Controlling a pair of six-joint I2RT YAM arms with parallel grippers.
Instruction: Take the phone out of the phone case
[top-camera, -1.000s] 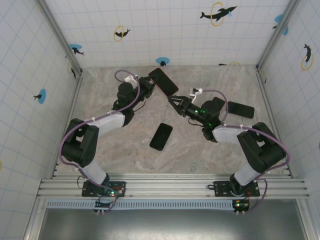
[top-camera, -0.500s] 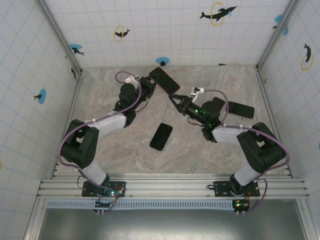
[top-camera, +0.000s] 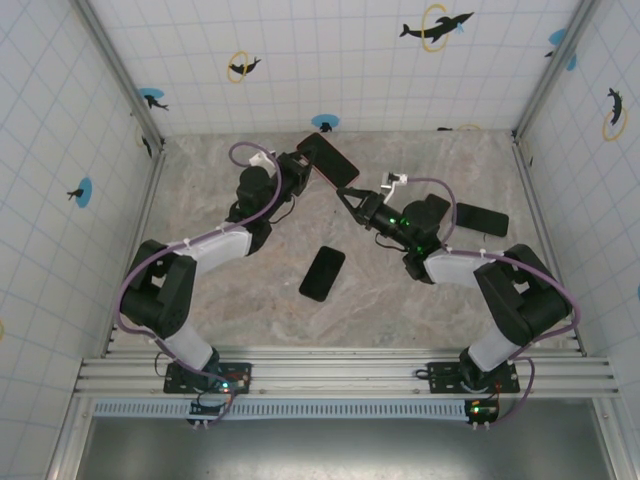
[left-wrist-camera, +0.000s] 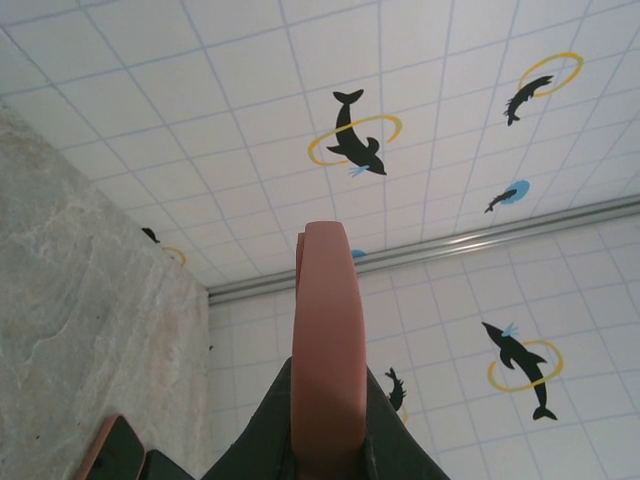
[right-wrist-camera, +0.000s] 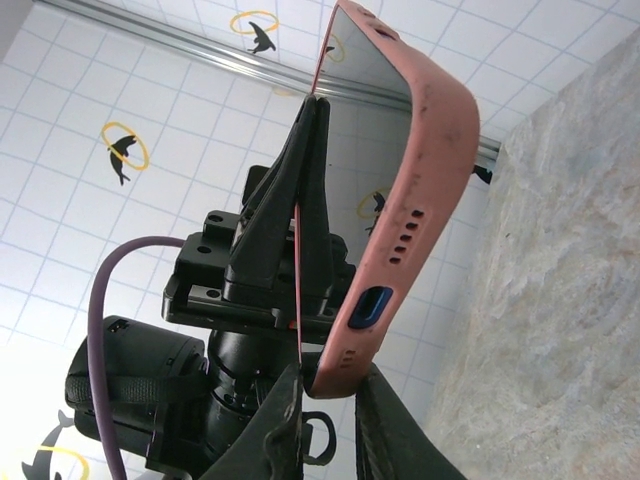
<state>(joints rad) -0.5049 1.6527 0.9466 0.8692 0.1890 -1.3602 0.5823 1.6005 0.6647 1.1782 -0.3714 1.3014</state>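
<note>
Mottled grey stone-look tabletop (top-camera: 220, 310) inside white tiled walls (top-camera: 330, 70) with dolphin stickers (top-camera: 436, 26). Above its far edge, the left gripper (top-camera: 303, 168) clamps a salmon-pink rubber phone case (left-wrist-camera: 328, 330) — black phone (top-camera: 327, 160) inside — while the right gripper (right-wrist-camera: 326, 388) pinches the case's corner.

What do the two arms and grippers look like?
Both the left arm and right arm have black joints, pale grey forearm links and a purple cable; green lights dot the right. The left gripper and right gripper have black tapered fingers.

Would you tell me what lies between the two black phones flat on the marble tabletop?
In the top view, the right arm crosses between the central black phone and the right-hand one.
</note>
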